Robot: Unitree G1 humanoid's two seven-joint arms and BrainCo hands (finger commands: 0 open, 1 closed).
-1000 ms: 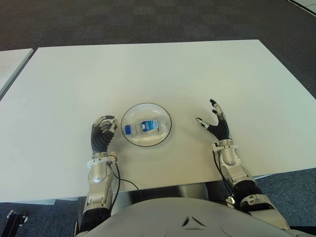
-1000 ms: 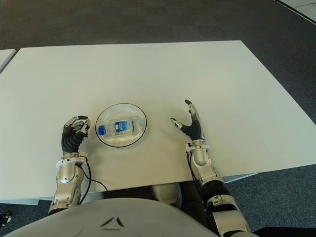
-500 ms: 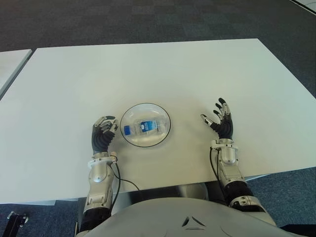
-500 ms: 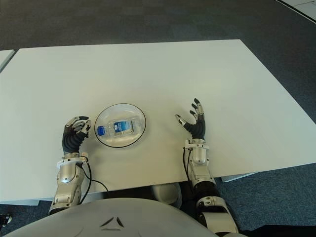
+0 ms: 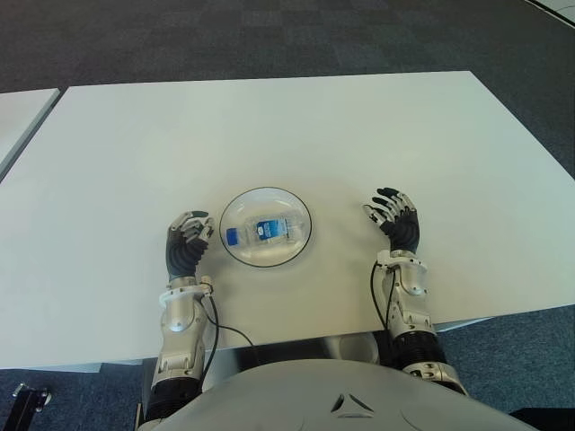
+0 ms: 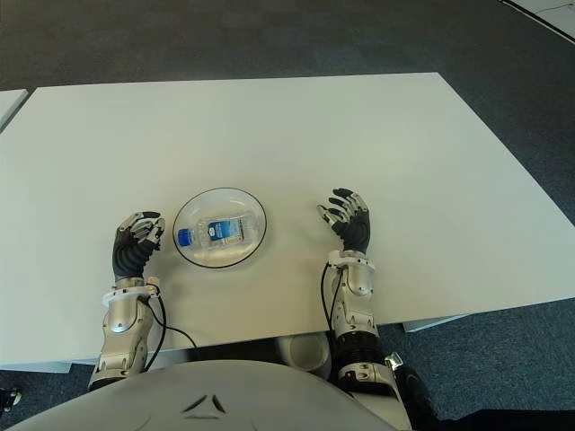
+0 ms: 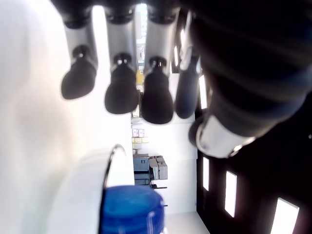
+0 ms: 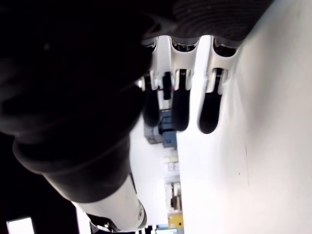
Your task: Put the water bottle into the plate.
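The small clear water bottle [image 5: 266, 230], with a blue cap and blue label, lies on its side inside the clear glass plate [image 5: 297, 244] near the table's front edge. Its blue cap [image 7: 129, 209] and the plate's rim [image 7: 110, 163] also show in the left wrist view. My left hand [image 5: 189, 235] shows just left of the plate, fingers [image 7: 122, 95] curled and holding nothing. My right hand [image 5: 392, 214] is a hand's width right of the plate, its fingers [image 8: 208, 114] curled over with nothing in them.
The white table [image 5: 269, 126] stretches wide behind the plate. Dark carpet [image 5: 269, 36] lies beyond its far edge. A second white table's corner [image 5: 22, 112] shows at the far left.
My right hand has turned in place, and its spread fingers have curled in. The bottle, plate and left hand have not moved.
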